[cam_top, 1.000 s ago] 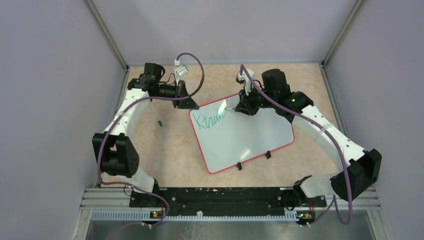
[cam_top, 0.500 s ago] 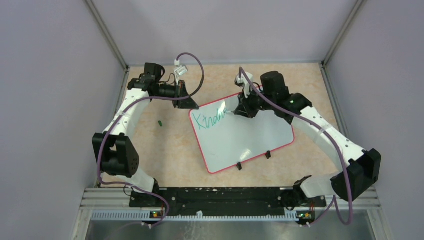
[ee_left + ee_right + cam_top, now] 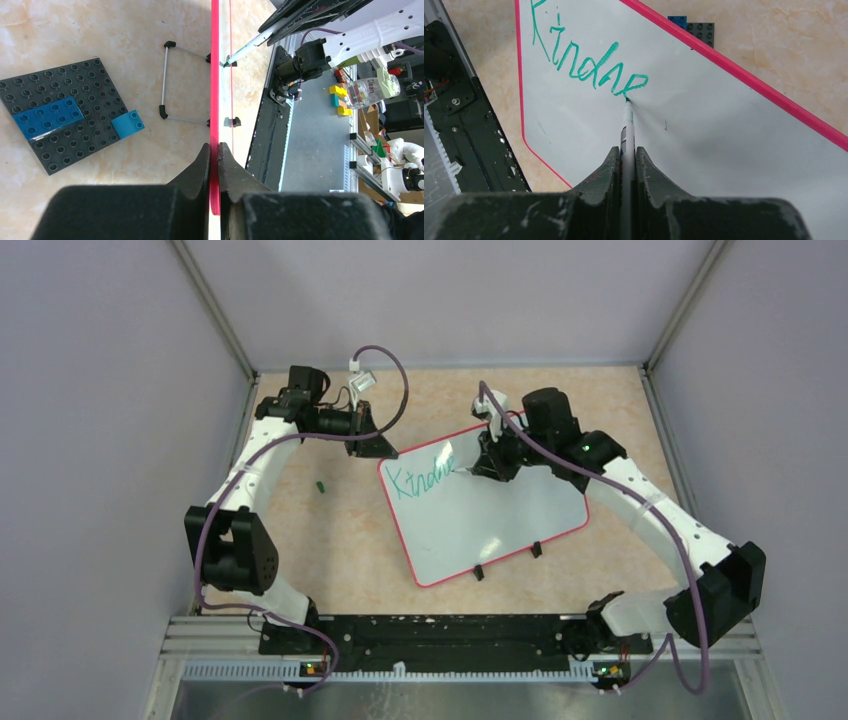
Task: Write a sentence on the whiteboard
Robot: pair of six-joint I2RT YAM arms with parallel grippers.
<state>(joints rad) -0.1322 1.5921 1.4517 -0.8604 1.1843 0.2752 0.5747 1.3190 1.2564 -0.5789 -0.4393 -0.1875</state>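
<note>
The whiteboard [image 3: 500, 525] sits in the middle of the tan table [image 3: 330, 540], turned at an angle, with two small black clips [image 3: 478, 572] on its near edge. The left gripper [image 3: 214, 150] is pinched shut on the board's red-pink rim at the far left corner, a finger on each face of the edge. The right gripper [image 3: 626, 152] is closed tight on a white marker [image 3: 626, 125], whose teal tip touches the glossy surface just after the last stroke. The teal-green lettering [image 3: 584, 65] reads "Kindne" along the board's upper left. In the left wrist view, a dark grey studded plate [image 3: 80, 145] carrying blue bricks [image 3: 47, 116] lies behind the board, and a thin wire bracket [image 3: 165, 80] reaches from the rim toward it.
</note>
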